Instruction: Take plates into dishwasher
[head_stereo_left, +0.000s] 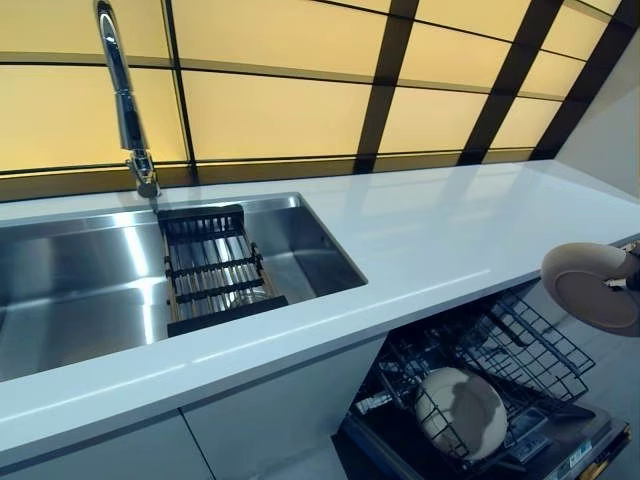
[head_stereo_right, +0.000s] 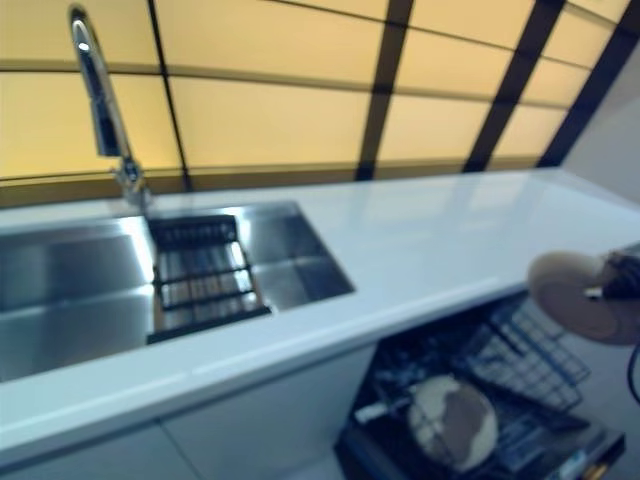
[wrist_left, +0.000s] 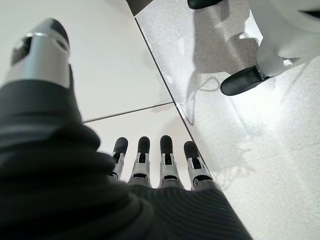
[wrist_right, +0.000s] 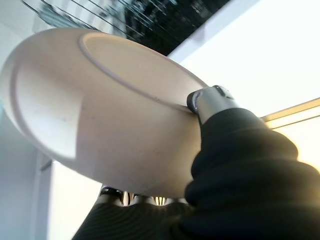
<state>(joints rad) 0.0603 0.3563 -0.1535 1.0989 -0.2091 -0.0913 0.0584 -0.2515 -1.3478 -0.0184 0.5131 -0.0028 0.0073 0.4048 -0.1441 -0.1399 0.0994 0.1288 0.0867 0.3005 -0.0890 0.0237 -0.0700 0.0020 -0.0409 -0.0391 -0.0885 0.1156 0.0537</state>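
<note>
A beige plate (head_stereo_left: 590, 285) hangs in the air at the far right, above the open dishwasher's pulled-out rack (head_stereo_left: 520, 355). My right hand (wrist_right: 215, 102) is shut on that plate (wrist_right: 100, 110), thumb on its underside and fingers beneath the rim. A second beige plate (head_stereo_left: 462, 410) stands in the lower rack (head_stereo_left: 430, 415). My left hand (wrist_left: 150, 160) shows only in the left wrist view, fingers straight, holding nothing, down beside the white cabinet front.
A white counter (head_stereo_left: 430, 235) runs across the scene with a steel sink (head_stereo_left: 80, 290) at the left, a dark drying rack (head_stereo_left: 212, 270) inside it and a tall tap (head_stereo_left: 125, 100) behind. White cabinet doors (head_stereo_left: 260, 420) stand left of the dishwasher.
</note>
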